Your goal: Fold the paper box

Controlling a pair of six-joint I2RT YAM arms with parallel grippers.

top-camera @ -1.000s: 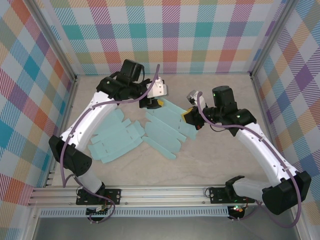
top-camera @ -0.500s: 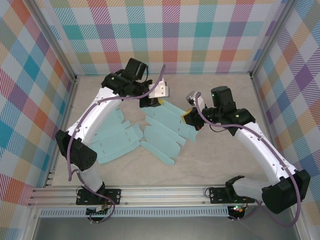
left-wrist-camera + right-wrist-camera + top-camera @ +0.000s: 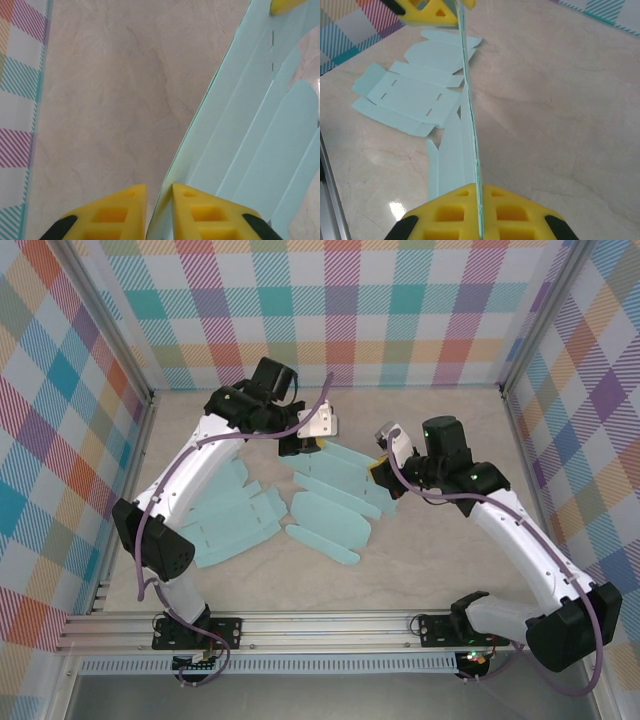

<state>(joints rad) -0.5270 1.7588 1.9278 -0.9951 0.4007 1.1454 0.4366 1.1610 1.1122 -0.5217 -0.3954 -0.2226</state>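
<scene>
1. Box (image 3: 335,502) — a flat teal sheet — sits mid-surface (image 3: 440,570). Its far edge is raised between the two hands and its near flaps are down.
2. Right hand (image 3: 481,192) is clamped on the box's right end, with the pads pressed together on the sheet edge.
3. Left hand (image 3: 160,192) is at the box's far-left corner. The pads are slightly apart with the edge between them — cannot tell if it is pinched.
4. Spare blank (image 3: 230,512) lies flat on the left, just beside the box.

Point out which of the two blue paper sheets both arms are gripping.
The right sheet, pinched in the fingers of the left gripper and the right gripper. The left sheet lies flat on the table, untouched.
</scene>
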